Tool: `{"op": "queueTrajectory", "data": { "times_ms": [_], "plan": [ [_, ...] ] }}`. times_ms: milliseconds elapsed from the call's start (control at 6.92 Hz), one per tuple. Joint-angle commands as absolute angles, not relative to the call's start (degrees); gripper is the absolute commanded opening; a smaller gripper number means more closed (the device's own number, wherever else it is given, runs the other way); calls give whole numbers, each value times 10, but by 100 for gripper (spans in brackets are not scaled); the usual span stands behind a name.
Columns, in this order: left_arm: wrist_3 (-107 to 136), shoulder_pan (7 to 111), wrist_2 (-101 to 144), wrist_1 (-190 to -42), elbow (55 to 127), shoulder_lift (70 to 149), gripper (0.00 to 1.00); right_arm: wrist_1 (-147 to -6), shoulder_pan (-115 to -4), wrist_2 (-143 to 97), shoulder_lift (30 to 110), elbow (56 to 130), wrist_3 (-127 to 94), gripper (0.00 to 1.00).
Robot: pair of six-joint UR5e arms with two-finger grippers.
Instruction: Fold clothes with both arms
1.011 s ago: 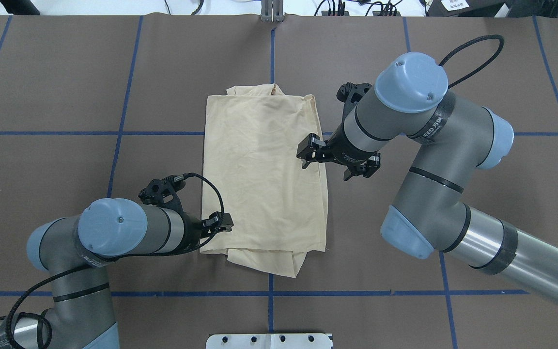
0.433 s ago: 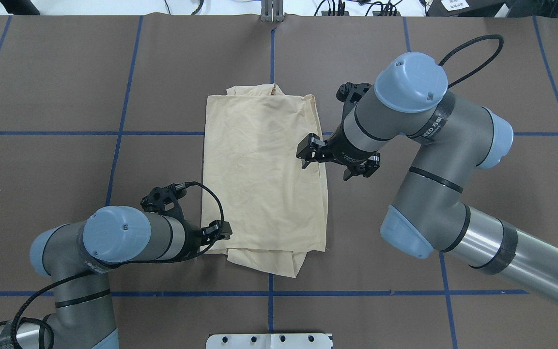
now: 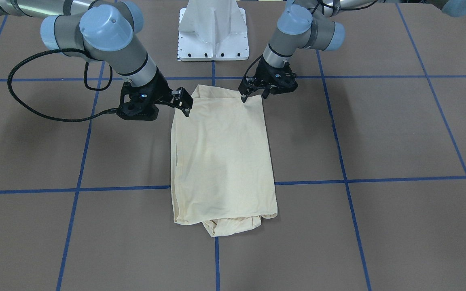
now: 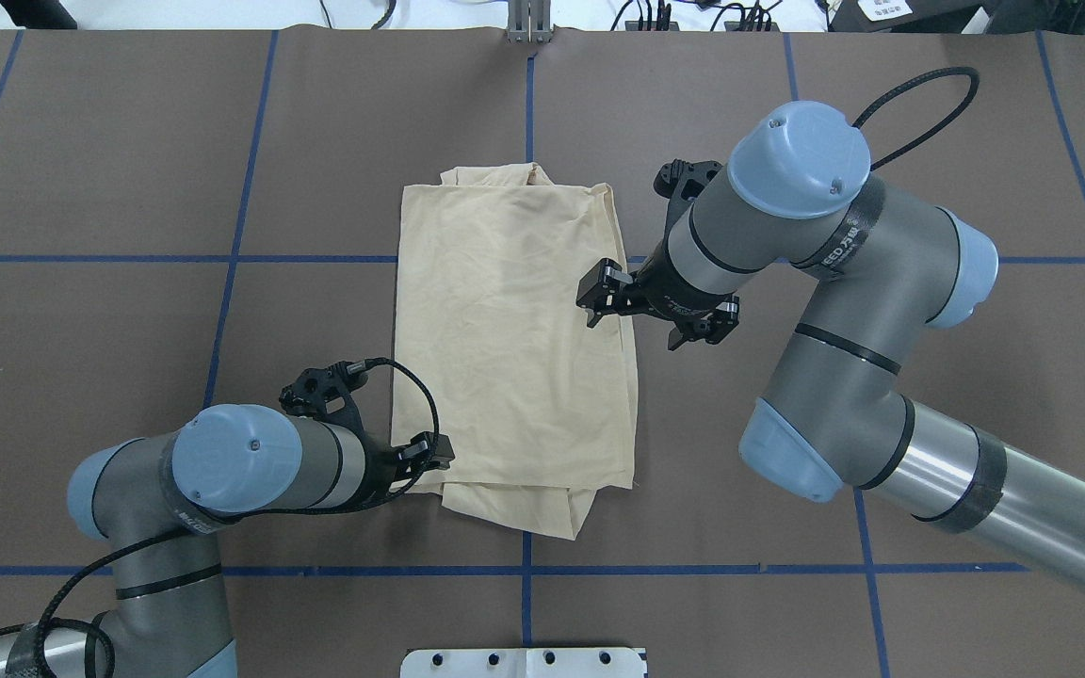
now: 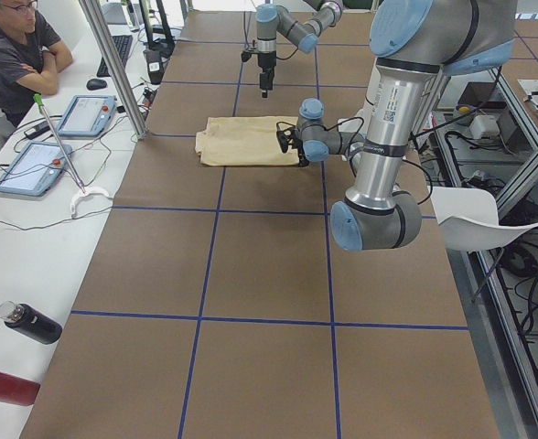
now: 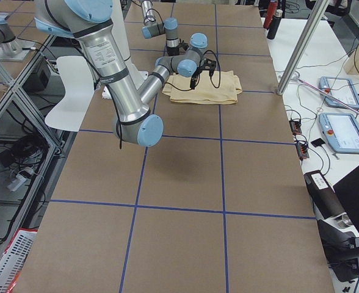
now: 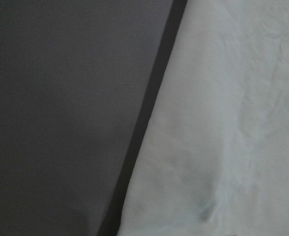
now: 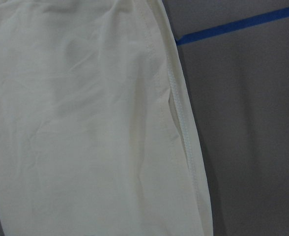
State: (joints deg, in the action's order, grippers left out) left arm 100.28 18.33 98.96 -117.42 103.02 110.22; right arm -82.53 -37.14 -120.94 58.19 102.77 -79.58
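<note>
The clothes are one cream-yellow shirt, folded into a tall rectangle with its plain side up. Tucked folds stick out at both short ends. My left gripper hangs low over the shirt's corner nearest the robot on the left, and in the front-facing view its fingers look open with nothing between them. The left wrist view shows only the shirt's edge against the brown table. My right gripper is open at the shirt's right edge, about halfway along it, and the hemmed edge fills its wrist view.
The white pedestal base stands just behind the shirt's near end. Blue tape lines grid the brown table. Beside the table's far edge a seated person, control tablets and two bottles occupy a white bench.
My left gripper has shifted slightly toward the robot and dipped a little at the shirt's near left corner. The right arm and the shirt have not moved.
</note>
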Motion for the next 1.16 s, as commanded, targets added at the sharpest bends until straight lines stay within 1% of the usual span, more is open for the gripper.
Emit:
{"op": "queueTrajectory", "data": {
  "times_ms": [0, 144, 433, 722, 1011],
  "plan": [
    [1003, 180, 991, -1174, 1027, 1103, 89, -825, -372, -1209, 582, 1028, -795, 100],
    [1003, 180, 991, -1174, 1027, 1103, 89, -825, -372, -1209, 582, 1028, -794, 100],
    [1002, 178, 991, -1174, 1027, 1102, 72, -825, -373, -1210, 582, 1027, -792, 100],
    [1001, 172, 990, -1174, 1027, 1101, 63, -825, -374, -1210, 583, 1027, -790, 100],
    [998, 173, 990, -1174, 1027, 1102, 46, -825, -375, -1210, 583, 1027, -790, 100]
  ]
}}
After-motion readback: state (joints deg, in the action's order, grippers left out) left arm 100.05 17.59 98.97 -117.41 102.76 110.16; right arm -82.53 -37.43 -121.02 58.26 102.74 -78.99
